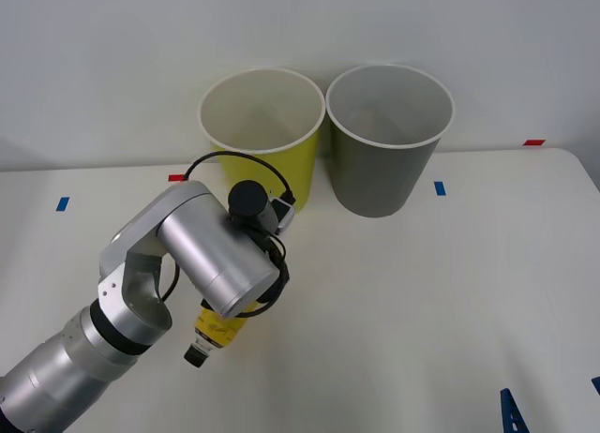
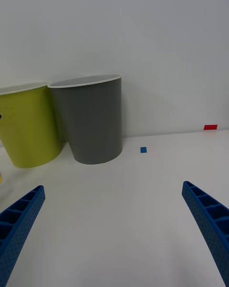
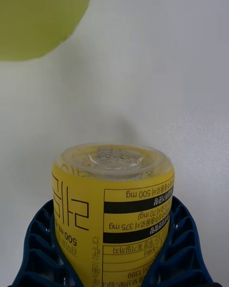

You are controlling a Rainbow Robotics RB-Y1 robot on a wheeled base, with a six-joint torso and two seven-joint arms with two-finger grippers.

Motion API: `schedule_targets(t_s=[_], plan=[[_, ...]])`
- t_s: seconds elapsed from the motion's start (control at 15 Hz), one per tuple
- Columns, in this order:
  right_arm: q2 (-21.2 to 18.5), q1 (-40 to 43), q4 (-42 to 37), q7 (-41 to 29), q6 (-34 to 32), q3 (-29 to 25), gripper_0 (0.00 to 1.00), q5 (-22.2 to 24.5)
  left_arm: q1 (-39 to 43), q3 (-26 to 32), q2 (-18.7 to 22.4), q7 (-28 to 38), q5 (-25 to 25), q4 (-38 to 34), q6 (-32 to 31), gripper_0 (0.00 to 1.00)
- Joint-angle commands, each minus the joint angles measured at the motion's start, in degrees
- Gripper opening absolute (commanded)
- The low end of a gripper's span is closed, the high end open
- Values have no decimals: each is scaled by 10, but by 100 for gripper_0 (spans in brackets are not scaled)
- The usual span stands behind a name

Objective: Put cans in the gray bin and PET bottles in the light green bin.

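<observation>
My left gripper (image 3: 113, 230) is shut on the PET bottle (image 3: 114, 210), a slim yellow bottle with black print. Its blue fingers (image 3: 38, 249) clasp both sides, and the clear base points away from the wrist. In the front view the bottle (image 1: 217, 332) pokes out tilted from under the left arm, black cap low and toward the near side, just over the table. The light green bin (image 1: 281, 171) stands behind it, with the gray bin (image 1: 380, 175) to its right. My right gripper (image 1: 553, 400) waits open at the near right. The cans are out of view.
The two bins stand side by side against the back wall, seen also in the right wrist view as the gray bin (image 2: 93, 122) and the light green bin (image 2: 28, 125). Small blue (image 1: 439, 187) and red (image 1: 533, 142) tape marks dot the white table (image 1: 422, 302).
</observation>
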Motion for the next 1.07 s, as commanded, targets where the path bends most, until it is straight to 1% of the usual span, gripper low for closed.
schedule_targets(t_s=[0.07, 0.2, 0.33, 0.4, 0.47, 0.6, 0.73, 0.93, 1.0, 1.07], plan=[[0, 0, 0, 0, 0, 0, 100, 0, 1, 0, 29, -13, 2, -49, -1, 0], [0, 0, 0, 0, 0, 0, 100, 0, 1, 0, 42, -18, -4, -83, -3, 0], [0, 0, 0, 0, 0, 0, 100, 0, 8, 11, 41, -22, -14, -118, -8, 0], [0, 0, 0, 0, 0, 0, 100, 0, 30, 40, 33, -37, -15, -141, -28, 0], [0, 0, 0, 0, 0, 0, 100, 0, 59, 69, 22, -77, -15, -160, -38, 0], [0, 0, 0, 0, 0, 0, 100, 0, 84, 104, 13, -119, -14, -190, -37, 0], [0, 0, 0, 0, 0, 0, 100, 0, 89, 126, 13, -121, -5, -211, -37, 0], [0, 0, 0, 0, 0, 0, 100, 0, 88, 143, 14, -121, -9, -248, -37, 0], [0, 0, 0, 0, 0, 0, 100, 0, 88, 157, 9, -122, -5, -258, -37, 0], [0, 0, 0, 0, 0, 0, 100, 0, 88, 179, 5, -123, 13, -273, -37, 0]])
